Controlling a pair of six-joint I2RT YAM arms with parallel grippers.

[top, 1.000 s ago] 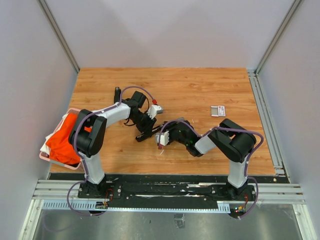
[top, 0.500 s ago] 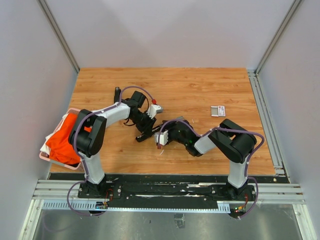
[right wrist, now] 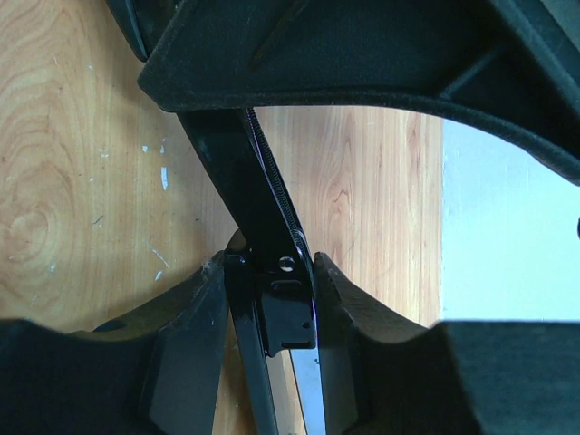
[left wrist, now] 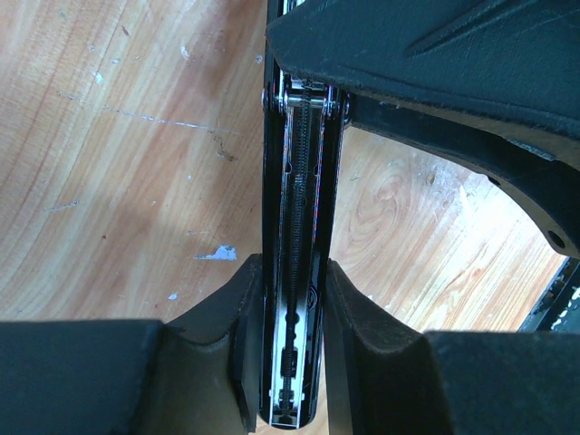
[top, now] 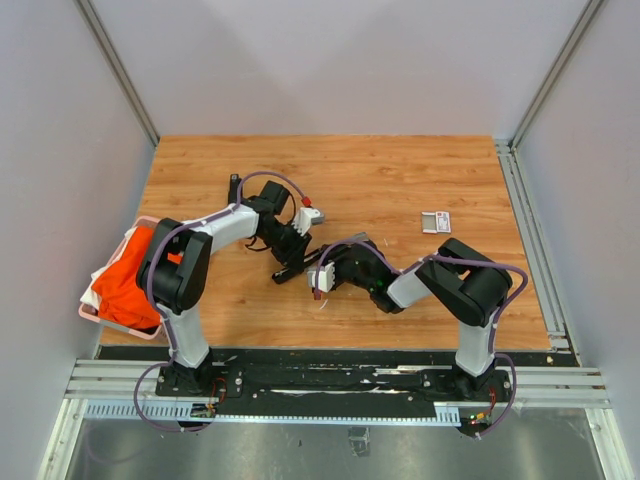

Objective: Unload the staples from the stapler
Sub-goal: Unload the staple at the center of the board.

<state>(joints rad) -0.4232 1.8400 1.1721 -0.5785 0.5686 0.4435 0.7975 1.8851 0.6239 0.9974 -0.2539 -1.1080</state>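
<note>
A black stapler (top: 292,268) hangs between my two grippers at the table's middle. My left gripper (top: 289,248) is shut on its open magazine rail (left wrist: 299,217), one finger pressed to each side, and the long spring shows down the channel. My right gripper (top: 318,275) has its fingers (right wrist: 204,308) on both sides of the stapler's hinge end (right wrist: 285,299), not yet closed on it. In the right wrist view the top arm (right wrist: 245,181) slants up and away from the base. No staples can be made out in any view.
A small white-and-red box (top: 436,221) lies at the right of the wooden table. A pink basket (top: 110,322) holding orange cloth sits at the left edge. A small black object (top: 235,187) stands behind the left arm. Metal rails run along the right side.
My right gripper has slid slightly left along the stapler and its fingers have narrowed around the hinge end. The left gripper keeps the same hold.
</note>
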